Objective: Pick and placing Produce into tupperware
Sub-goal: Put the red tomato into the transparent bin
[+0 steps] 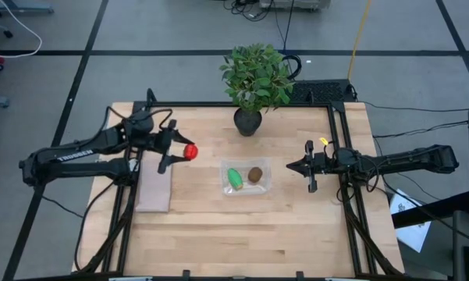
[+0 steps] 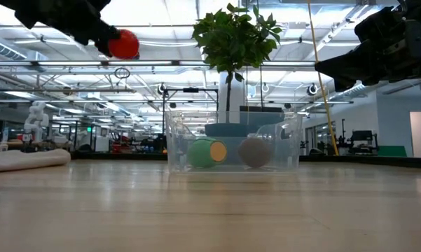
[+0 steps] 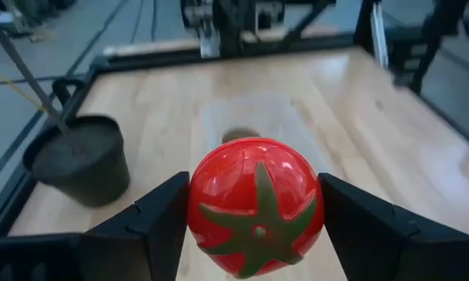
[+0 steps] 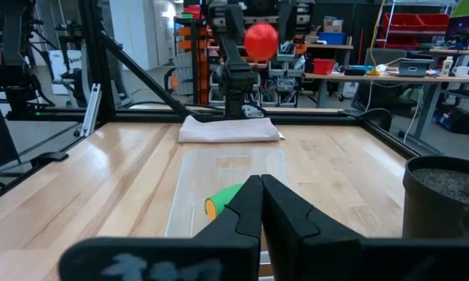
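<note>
The clear tupperware (image 1: 246, 177) stands mid-table with the green oblong produce (image 1: 235, 179) and the brown kiwi-like one (image 1: 255, 174) lying in it. The red tomato (image 1: 190, 152) hangs in the air left of the tupperware, with my left gripper (image 1: 179, 151) shut on it. In the low view the tomato (image 2: 125, 44) shows high above the table. My right gripper (image 1: 306, 167) waits shut, right of the tupperware, holding nothing. My left gripper pinches the tomato's two opposite round sides (image 3: 199, 211) between its two fingers (image 3: 152, 222). The fingers come from the table's left, slanting slightly down. The tomato is lifted clear of the table, its green star-shaped stem cap (image 3: 257, 222) facing back toward the wrist.
A leafy potted plant (image 1: 255, 82) stands at the far middle of the table. A flat pale slab (image 1: 154, 187) lies on the left side under my left arm. Black frame rails (image 1: 343, 156) run along the table's left and right sides.
</note>
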